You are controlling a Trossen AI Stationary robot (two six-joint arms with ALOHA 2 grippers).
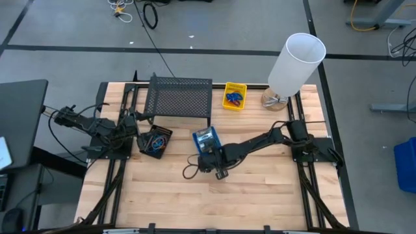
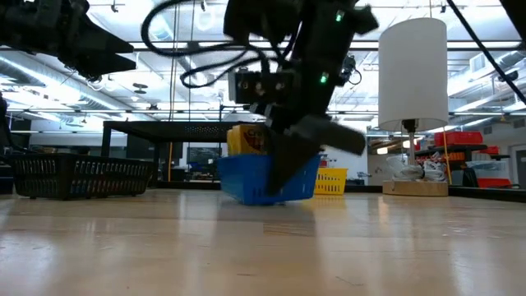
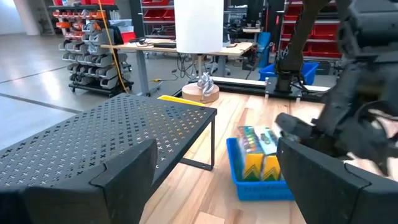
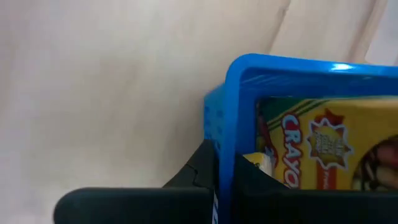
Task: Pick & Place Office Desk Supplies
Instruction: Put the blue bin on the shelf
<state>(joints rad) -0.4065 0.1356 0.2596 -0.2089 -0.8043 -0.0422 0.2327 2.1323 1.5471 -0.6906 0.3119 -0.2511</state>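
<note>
The right end effector (image 1: 215, 164) is pressed together on the near wall of the blue bin (image 1: 207, 141), mid-worktop (image 1: 260, 195) in front of the mesh rack (image 1: 179, 96). With only one wall pinched, a lift could tip the bin and spill its crayon boxes (image 4: 329, 143). Its long axis runs toward the rack, mouth upward. The left end effector (image 1: 133, 123) waits spread beside the black bin (image 1: 155, 141).

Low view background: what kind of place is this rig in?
Probably a lab or workshop in an industrial hall. Past the wooden table the left wrist view shows racks of red parts bins, a grey bin rack and a workbench on bare concrete.
</note>
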